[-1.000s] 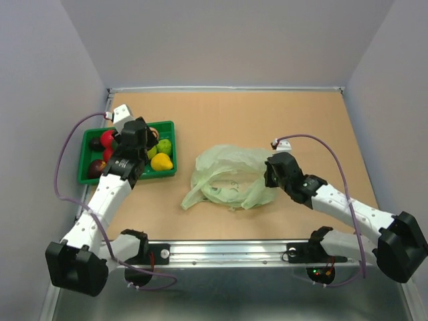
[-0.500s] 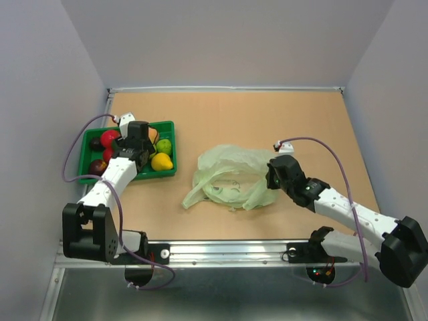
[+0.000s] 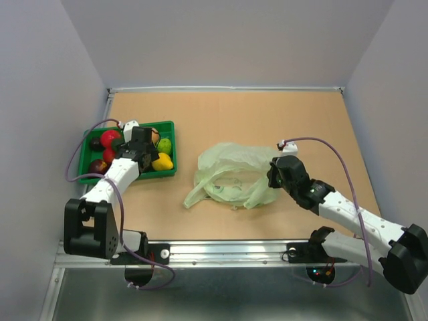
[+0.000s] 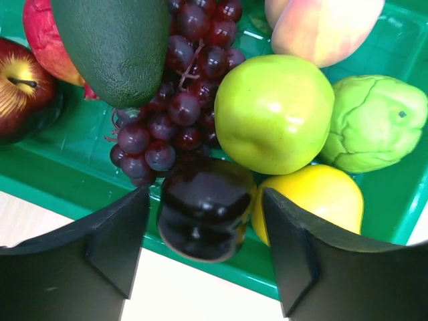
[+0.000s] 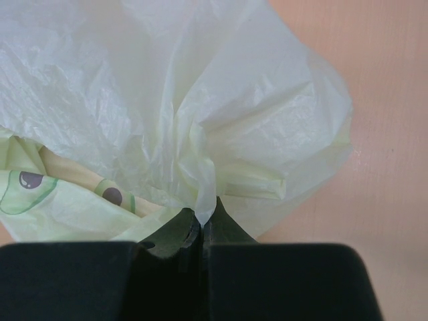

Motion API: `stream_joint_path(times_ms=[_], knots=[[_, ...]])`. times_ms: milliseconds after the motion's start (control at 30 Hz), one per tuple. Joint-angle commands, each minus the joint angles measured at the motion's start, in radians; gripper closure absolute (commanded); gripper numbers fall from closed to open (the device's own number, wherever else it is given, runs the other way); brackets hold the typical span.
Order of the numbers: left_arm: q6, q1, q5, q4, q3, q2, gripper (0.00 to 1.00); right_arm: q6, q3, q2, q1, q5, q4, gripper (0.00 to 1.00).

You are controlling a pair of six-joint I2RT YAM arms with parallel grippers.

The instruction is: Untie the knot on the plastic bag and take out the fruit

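The pale green plastic bag (image 3: 231, 175) lies slack mid-table, its right edge held up, its mouth loose; no tied knot shows. My right gripper (image 3: 273, 175) is shut on a thin fold of the bag's right edge, seen pinched in the right wrist view (image 5: 204, 215). My left gripper (image 3: 146, 152) hangs open over the green tray (image 3: 85, 175). In the left wrist view a small dark glossy fruit (image 4: 200, 224) sits between the open fingers (image 4: 114, 247), touching neither, by the tray's near rim (image 4: 221, 277). Around it lie a green apple (image 4: 274, 110), a yellow fruit (image 4: 314, 200), a lime-green one (image 4: 374, 124), an avocado (image 4: 114, 47) and a red apple (image 4: 23, 87).
A purple grape bunch (image 4: 177, 100) and a peach (image 4: 321, 27) also lie in the tray. Grey walls close the table on the left, back and right. A metal rail (image 3: 227, 251) with the arm bases runs along the near edge.
My left arm has folded back towards its base, its gripper staying over the tray and sinking lower. My right gripper has stayed almost in place with the bag's edge.
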Motion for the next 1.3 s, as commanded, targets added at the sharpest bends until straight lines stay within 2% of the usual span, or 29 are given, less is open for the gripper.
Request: stream_joint_path(times_ms=[0,100,267,367,400,467,533,633,833,867,900,933,967,1033,1267], knots=[[-0.01,-0.014,-0.029,0.017,-0.007,-0.076,0.14,-0.006,-0.009,-0.027,-0.009,0.027,0.043,0.99],[-0.015,-0.025,-0.04,0.008,-0.007,-0.102,0.08,-0.003,-0.001,-0.025,-0.009,0.04,0.043,1.0],[-0.021,-0.029,-0.04,0.005,-0.027,-0.194,0.07,0.017,0.044,-0.001,-0.015,0.151,0.009,0.99],[-0.021,-0.029,-0.027,-0.004,-0.039,-0.333,0.07,0.043,0.072,0.008,-0.041,0.259,-0.038,0.99],[-0.021,-0.028,-0.027,-0.007,-0.039,-0.432,0.07,0.053,0.081,0.005,-0.047,0.301,-0.051,0.99],[0.002,-0.029,-0.029,-0.027,-0.035,-0.54,0.07,0.079,0.083,-0.024,-0.062,0.451,-0.075,0.99],[0.046,-0.026,-0.056,-0.046,-0.007,-0.687,0.04,0.102,0.072,-0.077,-0.085,0.58,-0.083,0.96],[0.083,-0.026,-0.138,-0.102,0.06,-0.832,0.01,0.111,0.066,-0.136,-0.114,0.642,-0.091,0.9],[0.134,-0.026,-0.276,-0.207,0.183,-1.026,0.01,0.047,0.081,-0.197,-0.124,0.643,-0.121,0.53],[0.14,-0.028,-0.296,-0.22,0.202,-1.051,0.01,0.05,0.089,-0.206,-0.124,0.625,-0.144,0.36],[0.149,-0.026,-0.303,-0.227,0.208,-1.074,0.01,0.053,0.094,-0.217,-0.124,0.613,-0.15,0.29],[0.166,-0.028,-0.316,-0.231,0.218,-1.14,0.01,0.048,0.101,-0.246,-0.122,0.57,-0.158,0.14],[0.178,-0.028,-0.32,-0.231,0.222,-1.14,0.01,0.04,0.106,-0.26,-0.124,0.544,-0.161,0.08],[0.209,-0.029,-0.333,-0.23,0.229,-1.197,0.01,0.01,0.118,-0.312,-0.122,0.463,-0.164,0.0],[0.253,-0.045,-0.342,-0.265,0.278,-1.277,0.01,-0.113,0.178,-0.51,-0.122,0.317,-0.174,0.0]])
